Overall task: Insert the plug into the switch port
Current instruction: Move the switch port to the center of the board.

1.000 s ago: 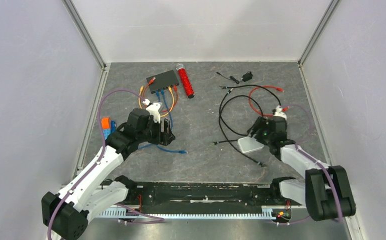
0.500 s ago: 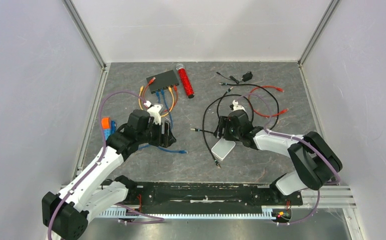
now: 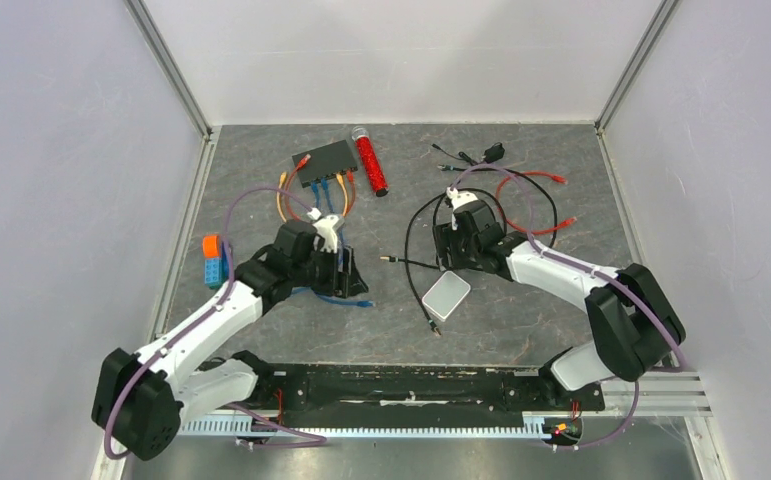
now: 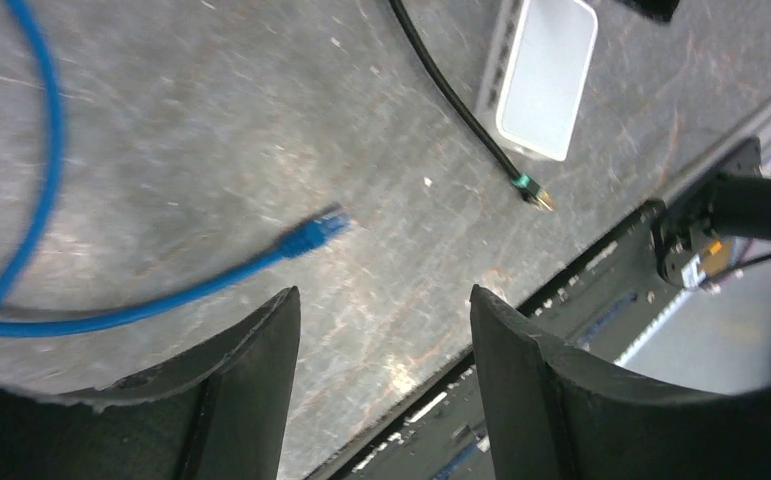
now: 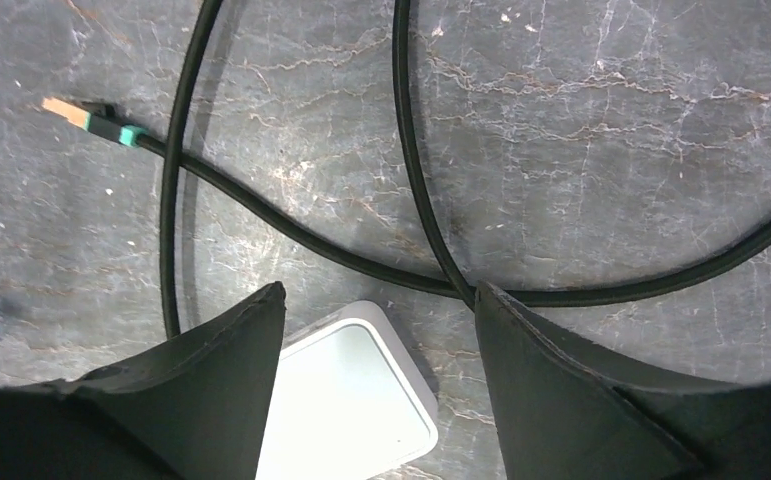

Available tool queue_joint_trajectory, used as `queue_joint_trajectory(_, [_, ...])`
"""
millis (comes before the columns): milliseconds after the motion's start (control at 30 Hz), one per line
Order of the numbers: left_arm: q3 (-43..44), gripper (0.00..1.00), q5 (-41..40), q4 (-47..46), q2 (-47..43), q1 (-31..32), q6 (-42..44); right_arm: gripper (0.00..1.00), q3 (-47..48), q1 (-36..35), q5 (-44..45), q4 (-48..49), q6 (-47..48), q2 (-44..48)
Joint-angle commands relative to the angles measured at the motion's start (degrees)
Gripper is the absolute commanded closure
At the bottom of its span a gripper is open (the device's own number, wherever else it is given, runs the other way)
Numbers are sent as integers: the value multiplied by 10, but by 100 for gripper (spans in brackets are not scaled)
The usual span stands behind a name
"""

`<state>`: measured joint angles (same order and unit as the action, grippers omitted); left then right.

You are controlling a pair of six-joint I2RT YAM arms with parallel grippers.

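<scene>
Plainly, the switch (image 3: 326,160) lies far left on the table (image 3: 401,340), ports (image 3: 329,177) on its near edge (which one is free I cannot tell), and a blue cable (image 4: 161,300) ends in a loose plug (image 4: 311,233) lying flat nearer the arms. The cable looks limp and light, the plug small, hard and slick, so I would pinch the plug's body, not the cord. The left arm (image 3: 206,325) hovers just short of that plug, left gripper (image 4: 381,295) spread and empty. The right gripper (image 5: 378,290), likewise spread and empty, hangs over a black cable (image 5: 291,225) and a white box (image 5: 356,390).
</scene>
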<state>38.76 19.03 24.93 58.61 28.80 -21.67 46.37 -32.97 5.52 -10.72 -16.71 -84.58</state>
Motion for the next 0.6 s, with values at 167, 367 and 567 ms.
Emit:
queue_joint_trajectory(167, [-37,39,-18,-241,102,204,-165,45,10,72,-109,32,56,-5])
queue_joint_trajectory(367, [14,44,-60,-363,234,294,-178,55,14,91,-163,41,77,-19])
queue_joint_trajectory(567, [54,53,-72,-423,323,324,-178,57,14,97,-209,49,85,-27])
